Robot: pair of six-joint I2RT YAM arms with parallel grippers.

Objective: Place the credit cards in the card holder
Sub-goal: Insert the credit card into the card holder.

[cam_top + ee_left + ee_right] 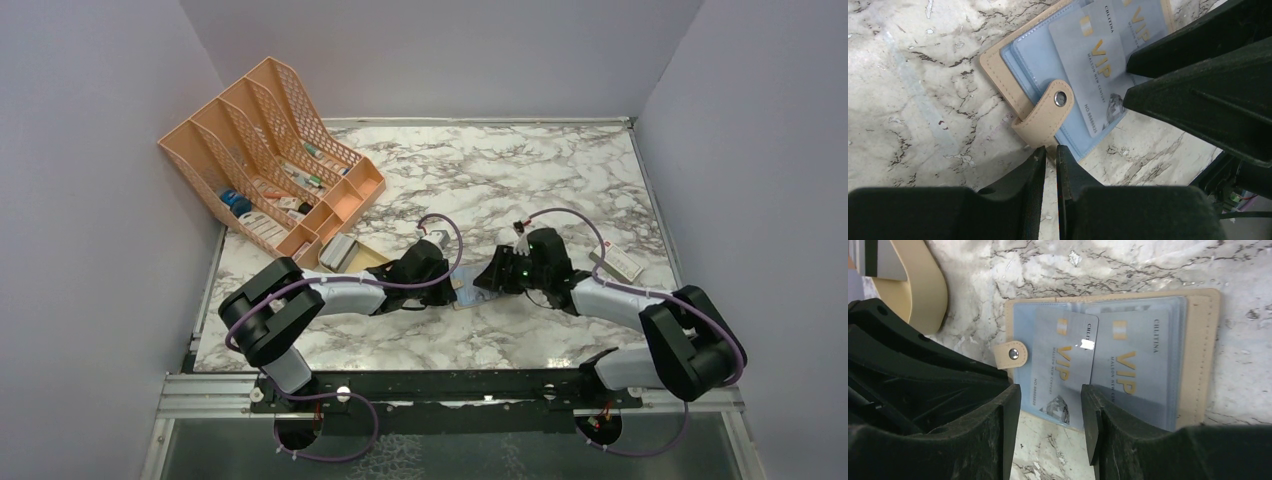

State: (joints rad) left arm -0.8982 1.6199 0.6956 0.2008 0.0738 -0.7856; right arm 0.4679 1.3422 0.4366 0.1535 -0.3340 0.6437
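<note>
Meeting over the card holder (466,293), both claws crowd it. My left claw (1050,149), a mere slit, sits at its snap strap (1045,117) to steady it; whether it grips, I cannot tell. My right claw (1050,392), half-wide, straddles the loose credit card (1063,360) just ahead, aiming it at a pocket.

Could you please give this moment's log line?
card holder open; card atop; right gripper open astride it; left gripper at strap

Loose card (1060,360), gold letters: I read "VIP".
Loose card, line at 9 o'clock of that: starts "NO"; I can't make out the digits.
Sleeved card (1140,365) in the card holder (1204,340), at 3 o'clock of the loose one: "VIP", with "CILITINA" toward its 3 o'clock edge.
Fine print beside each "VIP": too small for me.
</note>
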